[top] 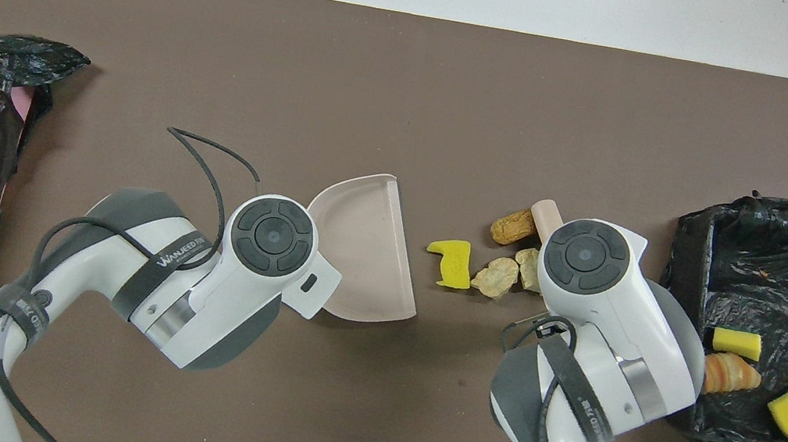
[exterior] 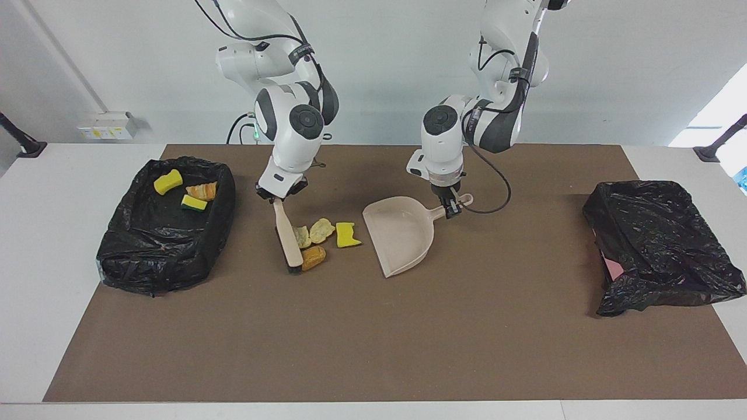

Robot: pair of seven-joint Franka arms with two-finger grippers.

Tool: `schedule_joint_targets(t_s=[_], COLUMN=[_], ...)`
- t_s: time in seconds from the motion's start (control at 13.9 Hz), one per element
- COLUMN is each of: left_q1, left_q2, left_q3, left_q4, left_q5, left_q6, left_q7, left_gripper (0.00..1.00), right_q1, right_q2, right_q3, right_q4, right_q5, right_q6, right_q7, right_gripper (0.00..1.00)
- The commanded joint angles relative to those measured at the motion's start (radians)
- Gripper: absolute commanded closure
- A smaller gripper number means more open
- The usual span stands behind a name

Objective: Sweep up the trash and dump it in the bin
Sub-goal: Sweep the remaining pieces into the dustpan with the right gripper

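We see the right pincer (exterior: 279,197) clenched on the handle of the beige brush (exterior: 288,240), whose head rests on the brown mat (exterior: 373,350) that covers the surface. Four scraps of trash lie just beside the brush, toward the dustpan: a pale bread-like lump (exterior: 302,236) touching the brush, a tan lump (exterior: 321,230) beside it, an orange-brown lump (exterior: 313,257) by the bristle end, and a yellow sponge chunk (exterior: 347,234) closest to the dustpan's mouth. The left pincer (exterior: 451,206) grips the handle of the beige dustpan (exterior: 402,236), which sits on the mat with its open mouth turned toward the scraps, a small gap apart from the sponge chunk. At the right arm's end of the surface, an open bin lined with a black bag (exterior: 169,256) holds three more pieces: two yellow sponge chunks (exterior: 168,182) and an orange bread-like lump (exterior: 202,191). A second black-bagged bin (exterior: 659,245) lies at the left arm's end.
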Motion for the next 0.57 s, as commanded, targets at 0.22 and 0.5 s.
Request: schedule_joint_targets(t_s=[0.22,0.5], left_q1=[-0.019,-0.025], left_q2=[-0.046,-0.05], left_q3=[0.014,0.011], left_q4=[-0.065,-0.085], left_q5=[0.021,0.021], left_q6=[0.022,0.056], left_q7=[-0.018,-0.018], left_gripper=[1.0,1.0], right_q1=[0.106,0.145], right_q2=[0.079,0.133], right_q3=[0.011,0.011], right_q4=[0.052,0.167], right_q5=[0.243,0.419], right_q6=[0.045,0.051], right_q7=[0.163,0.171], right_gripper=[1.0,1.0])
